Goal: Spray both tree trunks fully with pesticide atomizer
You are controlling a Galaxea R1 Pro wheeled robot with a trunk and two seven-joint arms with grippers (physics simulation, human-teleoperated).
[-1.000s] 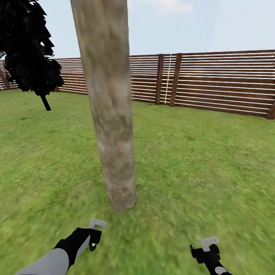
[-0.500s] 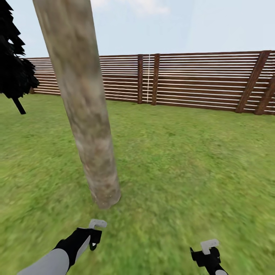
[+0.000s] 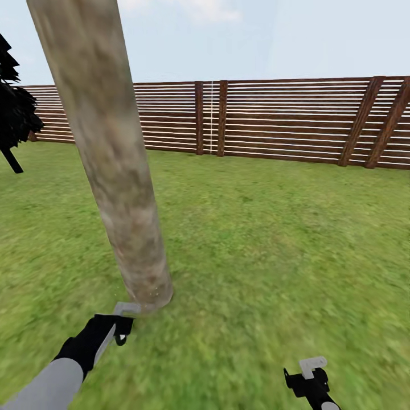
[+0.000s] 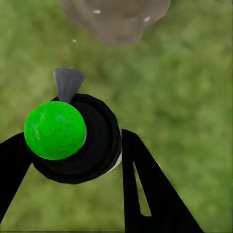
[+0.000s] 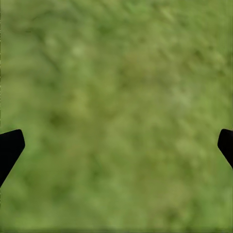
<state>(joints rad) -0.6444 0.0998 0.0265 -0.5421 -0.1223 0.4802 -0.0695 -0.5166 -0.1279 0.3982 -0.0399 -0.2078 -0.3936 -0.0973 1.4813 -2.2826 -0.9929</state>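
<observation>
A pale grey-brown mottled tree trunk [image 3: 114, 171] rises from the grass just ahead on the left. My left gripper [image 3: 121, 326] is low beside its base, shut on the pesticide atomizer [image 4: 94, 145], a black bottle whose top shows bright green [image 4: 55, 130]. The bottle's grey nozzle [image 4: 67, 82] points at the foot of the trunk [image 4: 116, 19], where a few whitish specks sit. My right gripper [image 3: 310, 373] hangs open over bare grass, its fingers [image 5: 9, 148] wide apart with nothing between them.
A brown slatted wooden fence [image 3: 285, 122] bounds the lawn [image 3: 273, 245] at the back. A near-black conifer [image 3: 14, 108] stands at the far left. Open grass stretches to the right of the trunk.
The view has swung right, so the trunk sits further left. My left arm has reached forward to the trunk's base with the atomizer. Small specks now show there. The right arm is unchanged.
</observation>
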